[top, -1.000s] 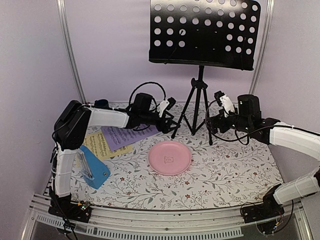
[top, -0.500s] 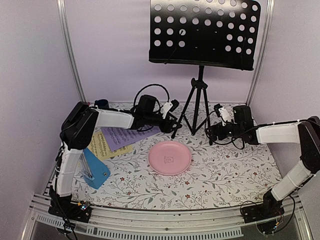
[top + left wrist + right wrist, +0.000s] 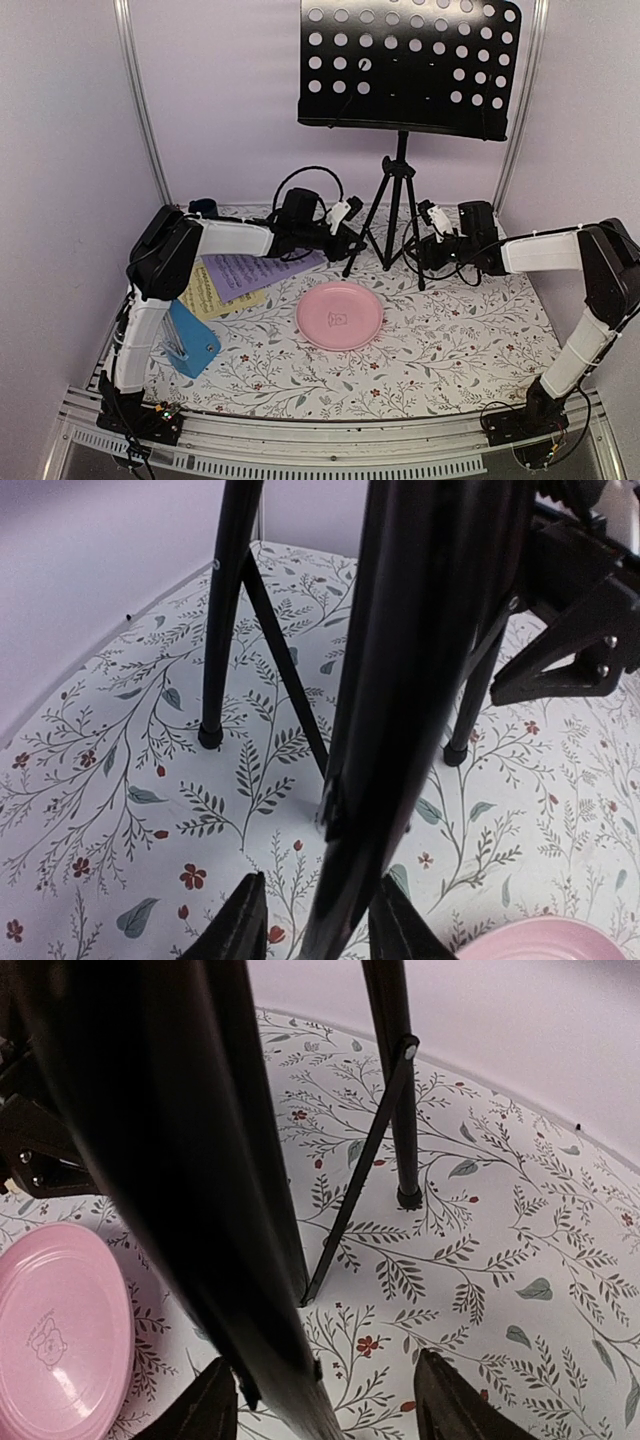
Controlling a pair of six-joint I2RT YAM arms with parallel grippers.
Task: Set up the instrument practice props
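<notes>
jaws narrowed around the stand [image 3: 400,150] legs — tips cut off

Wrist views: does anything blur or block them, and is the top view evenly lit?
Left wrist: a near leg of the music stand fills the middle as a soft dark bar; the floral table behind is sharp. Right wrist: likewise, a blurred leg covers the left half. Top external: even light, faint shadows, no glare.
</notes>
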